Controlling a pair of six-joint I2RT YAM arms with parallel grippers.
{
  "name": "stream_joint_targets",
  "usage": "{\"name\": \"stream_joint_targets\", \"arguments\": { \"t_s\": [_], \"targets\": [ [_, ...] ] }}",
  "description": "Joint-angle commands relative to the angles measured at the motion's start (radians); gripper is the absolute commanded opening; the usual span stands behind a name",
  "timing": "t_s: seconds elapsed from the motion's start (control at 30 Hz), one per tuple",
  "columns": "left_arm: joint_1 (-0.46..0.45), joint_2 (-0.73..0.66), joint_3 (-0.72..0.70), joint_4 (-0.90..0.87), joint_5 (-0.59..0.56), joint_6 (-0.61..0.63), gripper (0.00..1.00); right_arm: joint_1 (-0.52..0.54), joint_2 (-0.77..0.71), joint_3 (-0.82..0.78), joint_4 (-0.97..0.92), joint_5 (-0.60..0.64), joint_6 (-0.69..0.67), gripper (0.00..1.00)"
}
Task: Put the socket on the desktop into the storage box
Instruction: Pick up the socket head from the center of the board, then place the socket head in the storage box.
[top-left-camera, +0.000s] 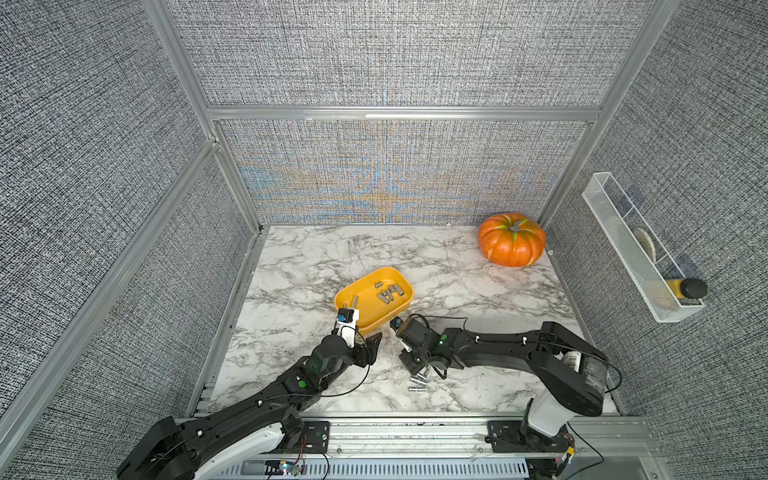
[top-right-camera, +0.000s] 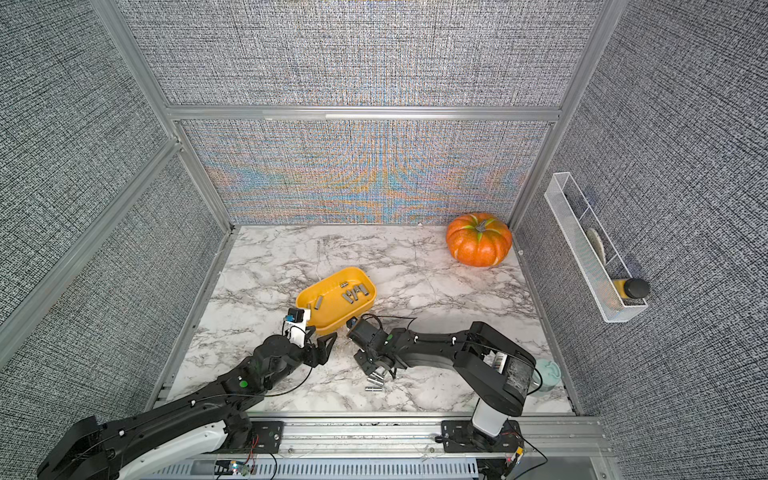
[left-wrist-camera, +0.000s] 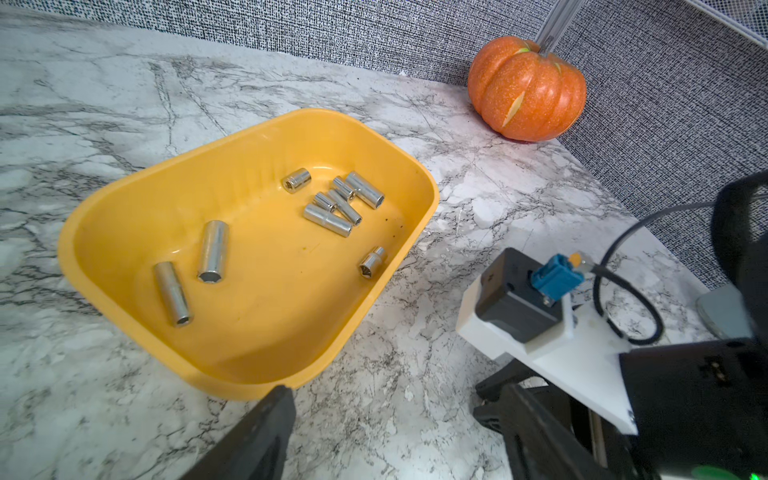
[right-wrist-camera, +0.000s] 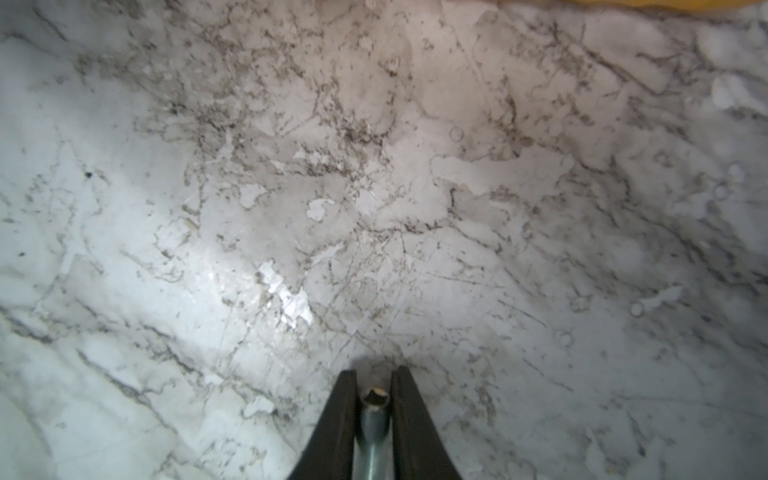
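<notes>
Several chrome sockets (left-wrist-camera: 328, 220) are lying in the storage box (left-wrist-camera: 166, 195), which is sitting mid-desktop (top-left-camera: 311, 257). Right gripper (right-wrist-camera: 375, 373) is pinching one slim socket (right-wrist-camera: 374, 401) between its jaws, low over the marble at about 5 o'clock from the box; lifted or not, cannot tell. A few loose sockets (top-left-camera: 417, 389) are lying beside it.

Grasp step in hand, I judge. Next move is calling for a clean lift, a carry toward 11 o'clock and a release over the box floor.

Left gripper (left-wrist-camera: 390, 415) is hanging spread wide and empty at the box's 6 o'clock rim.

Held socket is showing bright smooth steel with a hex mouth; likely slippery.
</notes>
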Motion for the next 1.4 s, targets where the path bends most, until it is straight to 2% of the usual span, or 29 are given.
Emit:
{"name": "stream_joint_targets", "arguments": {
  "t_s": [0.0, 0.53, 0.63, 0.77, 0.87, 1.0, 1.2, 1.37],
  "targets": [
    [0.0, -0.003, 0.008, 0.005, -0.012, 0.008, 0.82, 0.001, 0.014, 0.003, -0.02, -0.002, -0.001, 0.17],
    [0.001, -0.015, 0.005, 0.004, -0.011, 0.001, 0.82, -0.038, -0.036, 0.04, 0.054, -0.065, 0.044, 0.0],
    [0.0, -0.028, 0.002, 0.002, -0.011, -0.001, 0.82, -0.039, -0.115, 0.023, 0.1, -0.039, 0.077, 0.0],
    [0.0, -0.055, -0.006, 0.003, -0.014, -0.005, 0.82, -0.053, -0.245, -0.02, 0.179, 0.066, 0.147, 0.0],
    [0.0, -0.07, -0.007, -0.001, -0.01, -0.007, 0.82, -0.078, -0.279, -0.004, 0.232, 0.094, 0.162, 0.0],
    [0.0, -0.086, -0.008, -0.009, -0.01, -0.008, 0.82, -0.11, -0.174, 0.132, 0.238, 0.088, 0.139, 0.0],
    [0.0, -0.11, -0.01, -0.019, -0.011, -0.009, 0.82, -0.147, 0.1, 0.383, 0.214, 0.068, 0.108, 0.0],
    [0.001, -0.123, -0.013, -0.02, -0.015, -0.008, 0.82, -0.192, 0.284, 0.562, 0.185, -0.01, 0.11, 0.0]
  ]
}}
